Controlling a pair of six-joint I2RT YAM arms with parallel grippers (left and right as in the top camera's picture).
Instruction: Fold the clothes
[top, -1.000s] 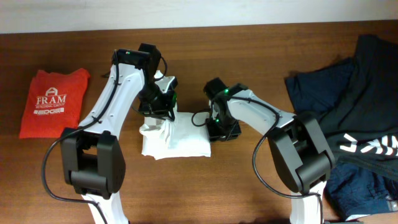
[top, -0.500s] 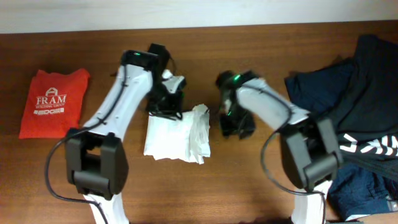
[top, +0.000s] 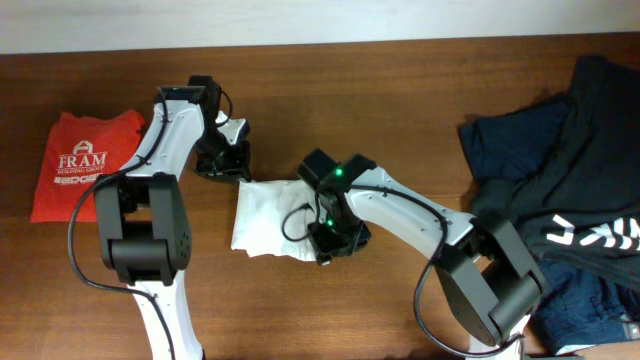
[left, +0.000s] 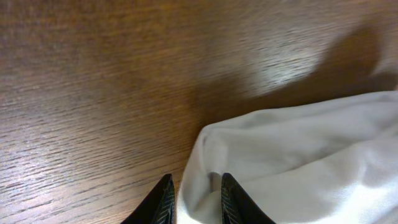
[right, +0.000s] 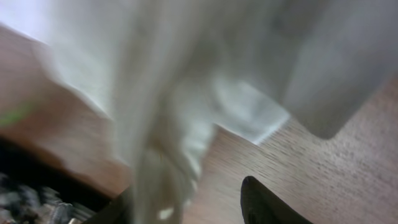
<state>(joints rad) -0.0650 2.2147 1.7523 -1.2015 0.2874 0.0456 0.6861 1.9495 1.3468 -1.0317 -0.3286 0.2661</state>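
A white garment (top: 272, 218) lies partly folded on the wooden table between the arms. My left gripper (top: 226, 166) is at its far left corner. In the left wrist view the fingertips (left: 196, 199) are apart at the edge of the white cloth (left: 298, 155), not yet gripping it. My right gripper (top: 335, 238) is over the garment's near right edge. The right wrist view is blurred. It shows white cloth (right: 186, 74) hanging against one finger, with bare table showing before the other, so the jaws (right: 189, 204) are apart.
A folded red shirt (top: 85, 165) with white lettering lies at the far left. A pile of dark blue and black clothes (top: 560, 170) covers the right side of the table (top: 400, 90), down to the near right corner.
The left gripper moved left and back to the garment's far left corner. The right gripper swung from beside the garment onto its near right edge. The cloth now lies flatter.
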